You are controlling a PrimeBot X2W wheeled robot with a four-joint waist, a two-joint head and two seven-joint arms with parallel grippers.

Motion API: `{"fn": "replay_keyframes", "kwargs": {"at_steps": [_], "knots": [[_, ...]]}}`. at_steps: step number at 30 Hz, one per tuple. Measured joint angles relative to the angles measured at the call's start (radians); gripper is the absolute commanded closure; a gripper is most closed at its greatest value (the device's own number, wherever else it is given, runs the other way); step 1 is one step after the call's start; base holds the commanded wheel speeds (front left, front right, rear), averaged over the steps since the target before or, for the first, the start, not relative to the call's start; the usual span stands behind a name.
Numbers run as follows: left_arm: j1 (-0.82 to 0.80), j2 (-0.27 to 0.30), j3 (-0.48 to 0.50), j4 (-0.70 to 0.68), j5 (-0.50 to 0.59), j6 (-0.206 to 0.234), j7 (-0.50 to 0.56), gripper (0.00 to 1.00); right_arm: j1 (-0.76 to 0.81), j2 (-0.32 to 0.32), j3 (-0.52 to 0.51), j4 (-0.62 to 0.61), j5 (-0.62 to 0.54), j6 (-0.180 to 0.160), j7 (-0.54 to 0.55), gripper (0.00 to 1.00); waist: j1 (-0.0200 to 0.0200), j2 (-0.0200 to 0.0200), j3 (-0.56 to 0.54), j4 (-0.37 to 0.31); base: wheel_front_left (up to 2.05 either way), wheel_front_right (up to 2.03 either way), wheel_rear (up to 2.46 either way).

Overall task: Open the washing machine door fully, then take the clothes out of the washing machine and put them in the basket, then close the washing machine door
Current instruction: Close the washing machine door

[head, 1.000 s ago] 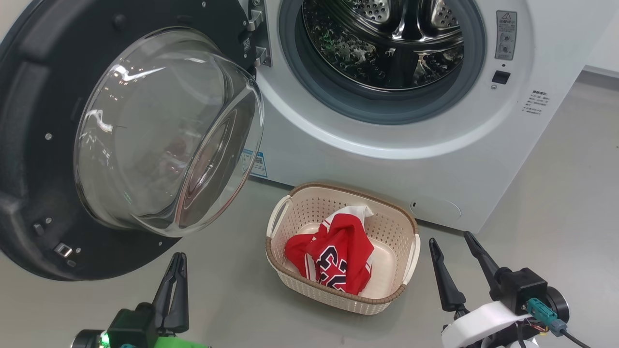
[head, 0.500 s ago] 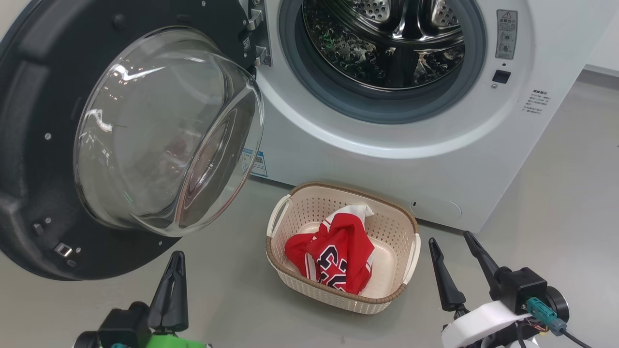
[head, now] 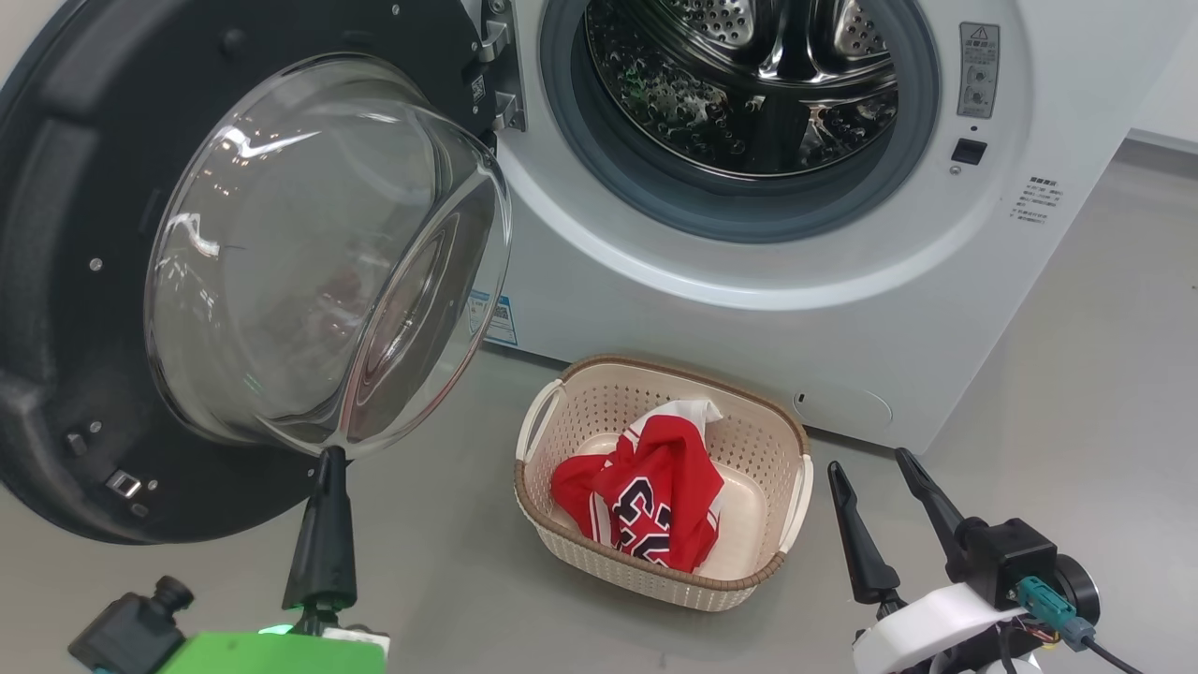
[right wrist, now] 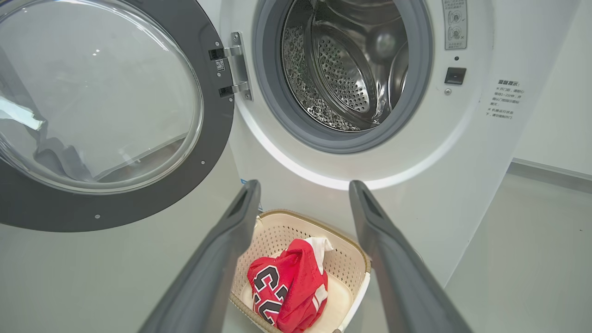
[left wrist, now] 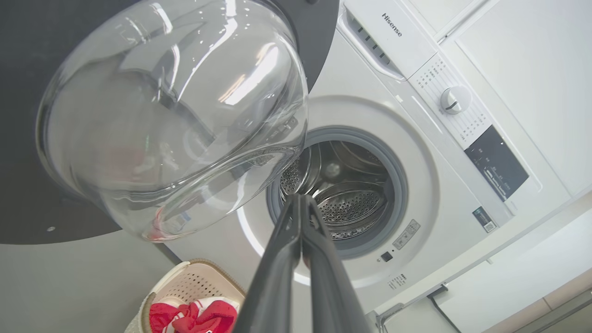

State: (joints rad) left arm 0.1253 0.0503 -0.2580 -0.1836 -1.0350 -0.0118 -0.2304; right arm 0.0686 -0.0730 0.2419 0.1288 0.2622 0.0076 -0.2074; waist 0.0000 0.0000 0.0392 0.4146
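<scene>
In front of the left claw [head: 329, 463], in the head view, the washing machine door [head: 75, 140] hangs wide open: a glossy black ring around a clear domed glass bowl [head: 318, 253]. The bowl's lower rim sits just over the claw's tip, and I cannot tell whether they touch. The claw's fingers are pinched together on nothing. To its right the basket [head: 599, 402] stands on the floor, holding the clothes [head: 655, 496], a crumpled red-and-white jersey with dark numerals. Further right, the right claw [head: 869, 463] is spread wide and empty.

In the left wrist view the closed fingers point at the washing machine [left wrist: 416, 194]'s steel drum [left wrist: 351, 203]. "Hisense" [left wrist: 391, 24] is printed up to the right.

In the right wrist view the jersey lies between the spread fingers. A warning label [right wrist: 454, 23] is up to the right, its print too small to read.
</scene>
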Motion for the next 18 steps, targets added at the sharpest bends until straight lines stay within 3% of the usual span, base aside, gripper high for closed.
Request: {"fn": "replay_keyframes", "kwargs": {"at_steps": [5,10,18], "knots": [[0.002,-0.001,0.031,-0.059,-0.225,-0.039,-0.01,1.0,0.0,-0.001,0.0,0.0,0.0,0.0,0.0,0.0,0.0,0.0,-0.003,0.001,0.0,0.0,0.0],[0.001,-0.002,0.098,-0.104,-0.368,-0.064,-0.018,1.0,0.0,-0.001,0.003,0.0,0.0,0.0,0.0,0.0,0.0,0.0,-0.009,0.004,0.0,0.0,0.0],[-0.002,-0.003,0.29,-0.158,-0.411,-0.074,-0.019,1.0,0.002,0.0,0.002,-0.013,0.0,-0.002,0.006,0.0,0.0,0.0,-0.004,0.014,0.0,0.0,0.0]]}}
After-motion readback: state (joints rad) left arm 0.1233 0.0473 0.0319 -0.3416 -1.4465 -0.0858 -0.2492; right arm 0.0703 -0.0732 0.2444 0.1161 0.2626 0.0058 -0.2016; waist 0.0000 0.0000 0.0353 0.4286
